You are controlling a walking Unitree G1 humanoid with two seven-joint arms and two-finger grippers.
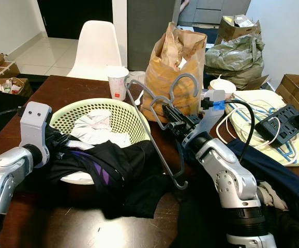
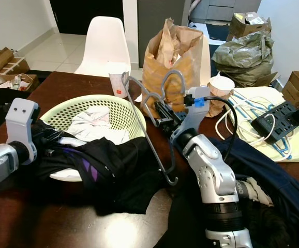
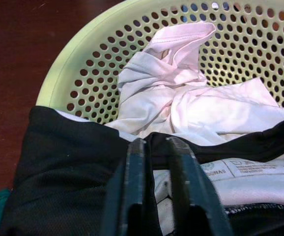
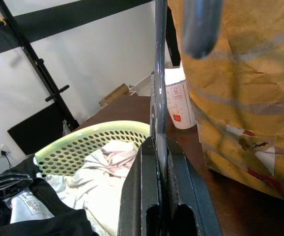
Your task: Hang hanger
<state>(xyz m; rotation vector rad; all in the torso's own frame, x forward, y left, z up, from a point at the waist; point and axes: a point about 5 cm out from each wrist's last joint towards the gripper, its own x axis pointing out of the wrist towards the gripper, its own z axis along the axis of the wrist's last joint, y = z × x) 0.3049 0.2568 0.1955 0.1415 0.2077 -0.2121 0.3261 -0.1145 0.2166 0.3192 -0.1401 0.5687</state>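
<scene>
So: hanger (image 1: 160, 111) is grey, held up over the table (image 1: 66, 90), between the basket (image 1: 121, 108) and the paper bag (image 1: 173, 67). Hook end is up by the bag; one long arm slopes down toward the robot and ends in a curled tip just above the black shirt (image 1: 123, 170). Right gripper (image 1: 171, 118) is clamped on the hanger near its neck; in the right wrist view both fingers (image 4: 144, 187) sit tight on either side of the metal rod.

Left gripper (image 3: 154, 167) is at the near rim of the basket, fingers slightly open over the edge of the black shirt, with a narrow gap between them. A white label (image 3: 252, 168) shows just beside that gripper.

Basket: pale green, perforated, on the table. Inside: crumpled white cloth (image 1: 95, 126) toward the middle. Black shirt, with a purple patch, drapes over the near rim and spills out onto the tabletop.

Paper bag: brown, upright, top open and crumpled, stands behind the hanger. Contents can't be made out. A paper cup (image 1: 117, 82) with a red logo stands just beside the basket's far rim. A second cup (image 1: 222, 85) sits on the far side of the bag.

Right of the arm: power strip (image 1: 289, 118) and white cable on a pale sheet, with more hangers (image 1: 284, 147) lying flat there. Dark blue cloth (image 1: 273, 173) lies along the table's right edge.

Behind the table: white chair (image 1: 95, 49), cardboard boxes, a stuffed green sack (image 1: 235, 57).
</scene>
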